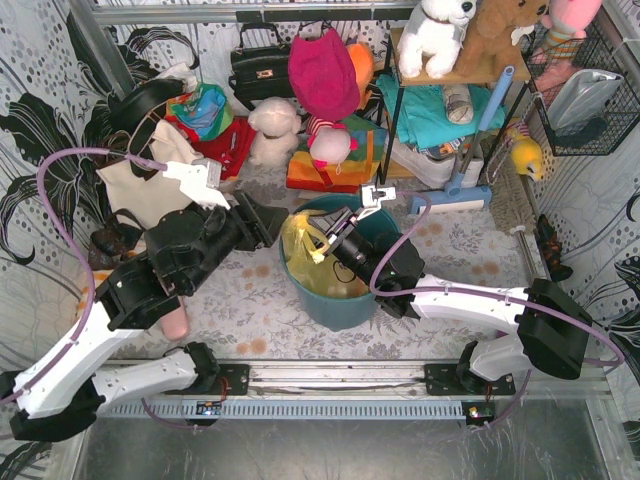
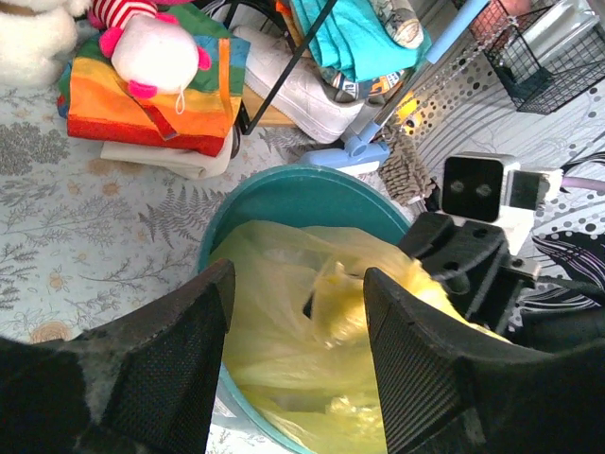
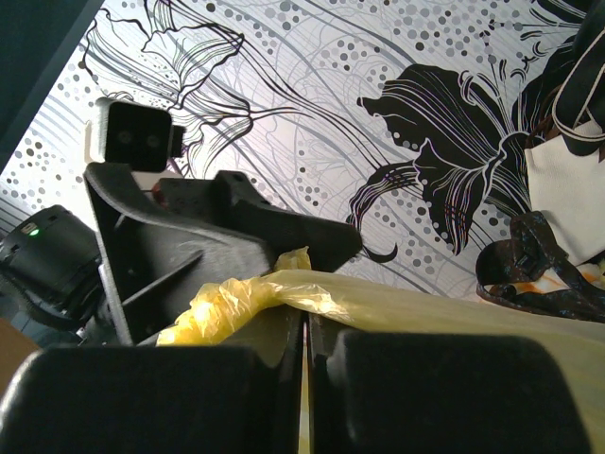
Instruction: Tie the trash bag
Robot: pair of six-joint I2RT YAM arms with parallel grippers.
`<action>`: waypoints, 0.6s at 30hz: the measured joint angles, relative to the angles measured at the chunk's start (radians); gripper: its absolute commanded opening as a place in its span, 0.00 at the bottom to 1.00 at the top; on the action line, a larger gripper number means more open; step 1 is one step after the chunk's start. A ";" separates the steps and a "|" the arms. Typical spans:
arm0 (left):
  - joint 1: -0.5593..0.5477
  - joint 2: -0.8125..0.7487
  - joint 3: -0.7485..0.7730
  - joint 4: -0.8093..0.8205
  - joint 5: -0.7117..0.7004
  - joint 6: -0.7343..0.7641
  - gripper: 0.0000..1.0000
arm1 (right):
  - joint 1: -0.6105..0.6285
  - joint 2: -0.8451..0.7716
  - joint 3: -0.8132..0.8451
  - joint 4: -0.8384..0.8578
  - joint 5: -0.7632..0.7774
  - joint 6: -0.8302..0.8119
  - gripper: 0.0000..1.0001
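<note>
Trash bag [image 2: 284, 331], thin crinkly translucent yellow plastic: where?
— Inside round teal plastic bucket [image 2: 302, 180] on floral tabletop [image 1: 250, 300].
— Grippers?
— Right gripper [image 3: 304, 350] closed, pinching a twisted bit of bag. Left gripper [image 2: 298, 284] open over the bag, fingers apart, holding nothing.

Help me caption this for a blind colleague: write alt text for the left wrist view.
The left gripper hangs with jaws open above the trash bag, yellow and crumpled inside a teal bucket. At right, the right gripper pinches a fold of the bag. Behind lie soft toys and rainbow cloth.
</note>
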 measured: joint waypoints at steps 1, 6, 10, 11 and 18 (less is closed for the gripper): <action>0.031 0.000 -0.011 0.007 0.030 -0.003 0.65 | 0.000 0.000 0.000 0.000 0.000 0.000 0.00; 0.145 0.001 -0.051 0.051 0.182 -0.031 0.53 | 0.000 0.000 0.000 -0.002 0.000 0.000 0.00; 0.188 0.000 -0.060 0.085 0.283 -0.050 0.38 | 0.000 -0.002 0.000 -0.002 0.000 -0.001 0.00; 0.194 0.000 -0.063 0.094 0.304 -0.053 0.34 | 0.000 -0.002 0.000 -0.002 0.000 -0.002 0.00; 0.210 -0.001 -0.064 0.122 0.385 -0.063 0.08 | 0.000 -0.004 0.000 -0.002 -0.003 -0.003 0.00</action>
